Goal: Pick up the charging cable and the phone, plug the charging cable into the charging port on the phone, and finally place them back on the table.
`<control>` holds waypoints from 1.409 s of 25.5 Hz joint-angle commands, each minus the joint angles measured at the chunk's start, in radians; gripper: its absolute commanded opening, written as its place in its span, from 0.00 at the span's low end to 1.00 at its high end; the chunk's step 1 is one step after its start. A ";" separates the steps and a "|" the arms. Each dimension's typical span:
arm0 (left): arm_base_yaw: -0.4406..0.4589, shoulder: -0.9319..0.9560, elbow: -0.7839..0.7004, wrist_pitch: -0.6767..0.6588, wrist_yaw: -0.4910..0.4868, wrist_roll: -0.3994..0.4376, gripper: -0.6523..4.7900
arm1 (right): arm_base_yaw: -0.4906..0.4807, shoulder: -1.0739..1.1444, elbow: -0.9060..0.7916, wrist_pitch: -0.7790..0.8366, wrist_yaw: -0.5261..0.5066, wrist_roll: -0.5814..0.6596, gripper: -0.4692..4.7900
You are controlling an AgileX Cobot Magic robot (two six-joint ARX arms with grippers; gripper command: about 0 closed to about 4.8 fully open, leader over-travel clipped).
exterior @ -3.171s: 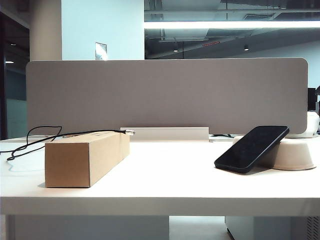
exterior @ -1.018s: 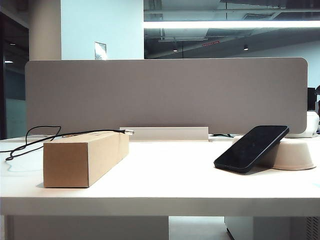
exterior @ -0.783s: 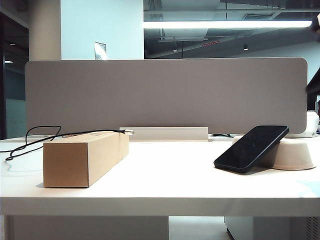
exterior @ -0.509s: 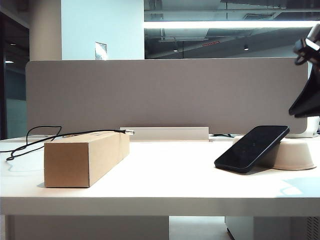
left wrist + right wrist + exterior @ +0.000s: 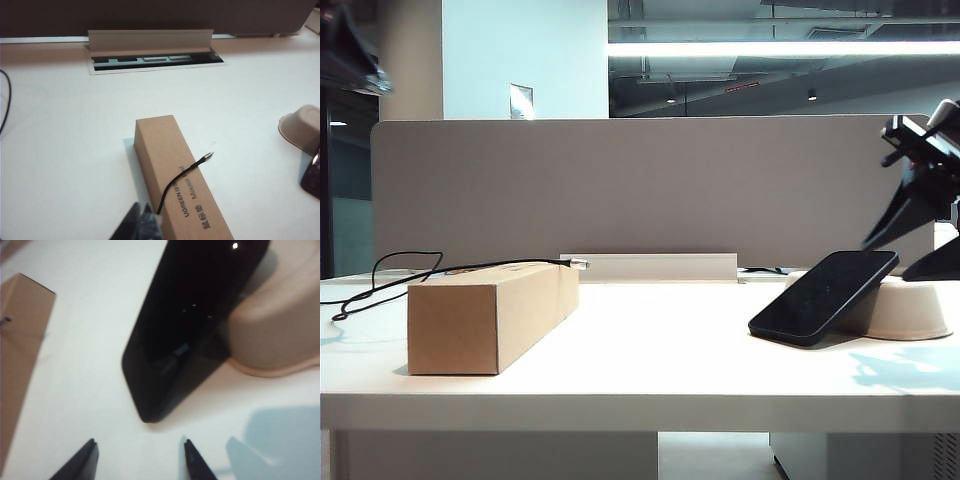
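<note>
Two things to join: neither is picked up yet, so the whole task looks ahead of us.
Charging cable (image 5: pixel 470 267): it runs across the top of the cardboard box (image 5: pixel 490 315) on the left of the table (image 5: pixel 650 370); its silvery plug sticks out past the box's right edge, free in the air.
Phone (image 5: pixel 823 296): it leans screen-up against the pale tray (image 5: pixel 910 308) on the right, its lower short edge resting on the table.
Charging port: too small to make out in any view.
Left hand (image 5: pixel 140 225): only its dark tip shows in the left wrist view, fingers pressed together and holding nothing, above the near end of the box beside the cable.
Right hand (image 5: pixel 140 460): fingers partly open and empty, hovering just short of the phone's lower edge; in the exterior view it hangs at the right edge above the tray.
Done so far: nothing that the pictures show.
Left to do: grasp both, plug in, set them down.
Around: a grey divider panel (image 5: pixel 650 190) and a cable slot (image 5: pixel 155 57) behind.
In the way: the tray backs the phone closely; the box lies under the cable.
</note>
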 commanded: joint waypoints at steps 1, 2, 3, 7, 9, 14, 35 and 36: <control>-0.051 0.100 0.091 -0.018 0.009 0.060 0.11 | 0.000 0.046 0.006 0.075 -0.032 0.040 0.53; -0.064 0.121 0.111 -0.026 0.005 0.070 0.11 | 0.000 0.060 0.007 0.082 -0.033 0.040 0.53; -0.077 0.142 0.130 -0.036 0.006 0.082 0.11 | 0.000 0.070 0.007 0.085 -0.032 0.043 0.54; -0.141 0.273 0.224 -0.058 0.000 0.114 0.13 | 0.000 0.143 0.030 0.100 -0.047 0.066 0.62; -0.161 0.315 0.256 -0.080 -0.001 0.150 0.21 | 0.000 0.171 0.045 0.101 -0.057 0.066 0.62; -0.190 0.404 0.330 -0.137 -0.001 0.195 0.30 | 0.000 0.242 0.095 0.106 -0.086 0.066 0.62; -0.193 0.455 0.363 -0.135 -0.029 0.238 0.36 | 0.003 0.504 0.145 0.366 -0.090 0.207 0.62; -0.193 0.455 0.363 -0.134 -0.029 0.238 0.36 | 0.003 0.512 0.148 0.375 -0.088 0.219 0.62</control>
